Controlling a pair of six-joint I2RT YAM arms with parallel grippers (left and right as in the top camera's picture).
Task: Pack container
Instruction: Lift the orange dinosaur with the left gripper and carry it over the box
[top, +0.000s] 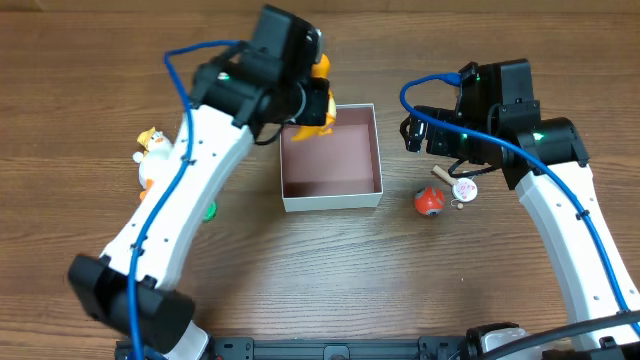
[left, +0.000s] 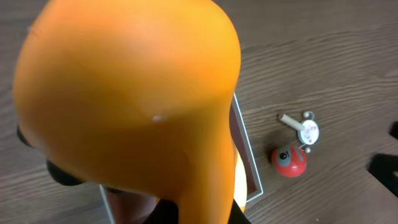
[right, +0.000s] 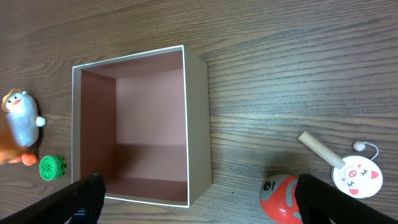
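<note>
Container (top: 332, 200) sits at the middle of the wooden table (top: 400, 290), its white walls square to the arms and its maroon floor bare, so by the look of it the packing has hardly started and nothing is inside yet. Farthest left, a white bird toy (top: 150, 150) with orange trim lies on the wood, partly tucked behind the left arm, and a small green round toy (top: 208, 211) peeks out just beside that arm, nearer the front edge. Both are well apart from the container. Next comes the left gripper (top: 310, 105), closed around a large orange toy (left: 124, 93) and hanging over the container's far left corner. The toy fills most of the left wrist view, so its grip points are hidden, but it is clearly off the table. I judge this to be the first item on its way in, not yet released. Right of the container, a red round toy (top: 428, 202) rests near the front right corner, with a pig-faced drum on a stick (top: 464, 188) just beside it. The right gripper (top: 420, 135) hovers above these two, fingers spread wide with nothing between them. Five toys appear left to pack.
</note>
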